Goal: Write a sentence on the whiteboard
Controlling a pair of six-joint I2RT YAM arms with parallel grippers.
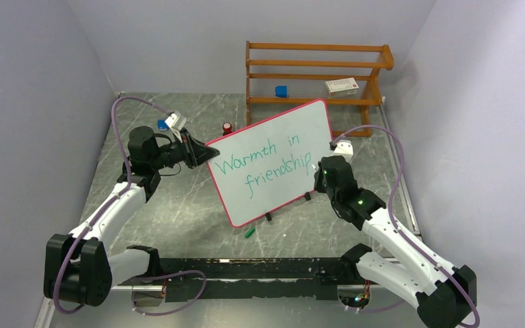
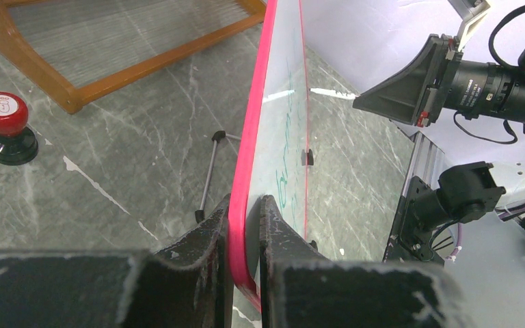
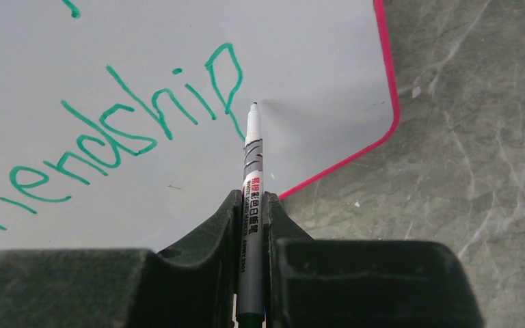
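overhead view of a grey marbled table (image 1: 178, 219), read from the left. your left arm reaches in from the lower left of the frame, and your left pincer (image 1: 205, 154) is clamped on the left edge of the whiteboard (image 1: 294, 123). in the left wrist view you see that edge-on: one black finger sits against the back of the board, the other against its front, with the pink-red frame pinched between them.

just above and to the right of that pincer, a small stamp (image 1: 227, 128) with a red top and a black base stands on the table, behind the board and apart from it.

the whiteboard fills the centre of the overhead frame. it stands tilted, with its upper right corner highest and small black feet along its lower edge. green handwriting on it reads "warmth in friendship" across two lines. below its lower edge, a small green cap (image 1: 249, 232) lies on the table.

at the board's right side, your right pincer (image 1: 320, 171) is closed on a marker (image 3: 253, 164) with a grey and white barrel. in the right wrist view the marker points up the frame, and its tip sits just right of the final "p". you cannot tell whether the tip touches the surface.

a wooden rack (image 1: 314, 72) stands at the upper right, behind the board.
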